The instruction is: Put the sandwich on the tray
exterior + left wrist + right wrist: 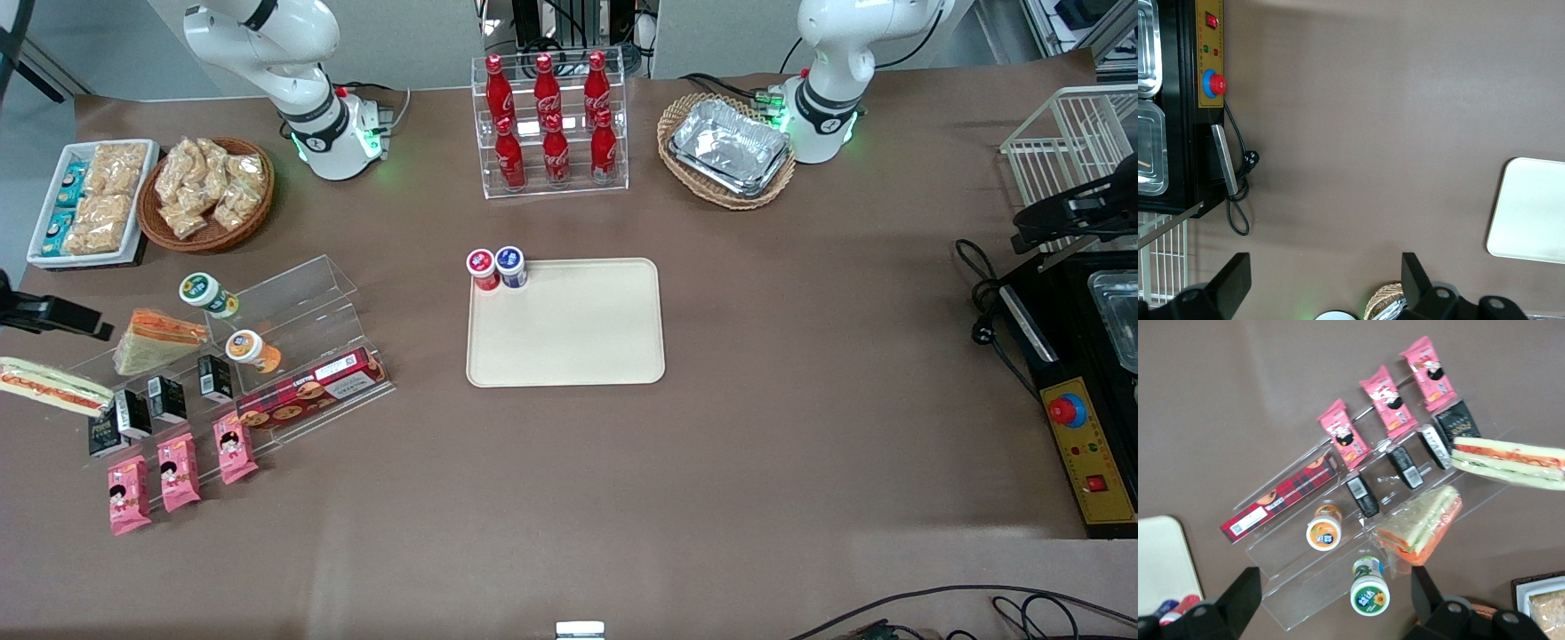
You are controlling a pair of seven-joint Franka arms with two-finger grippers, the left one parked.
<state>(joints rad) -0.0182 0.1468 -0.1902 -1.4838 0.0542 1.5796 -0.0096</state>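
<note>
The sandwich (49,387) is a long pale clear-wrapped wedge with a red-orange stripe. It lies at the working arm's end of a clear stepped rack (293,311) and also shows in the right wrist view (1508,463). The cream tray (569,342) lies flat mid-table, its corner showing in the right wrist view (1158,560). My right gripper (1335,600) is open and empty, high above the rack. In the front view only part of the gripper (84,322) shows at the picture's edge, above the sandwich.
A darker tan-green sandwich wedge (1421,523) lies beside the pale one. The rack also holds a green-lidded jar (1370,593), an orange-lidded jar (1323,533), black cartons, pink packets and a red biscuit box (311,391). Two small jars (496,267) stand on the tray's corner.
</note>
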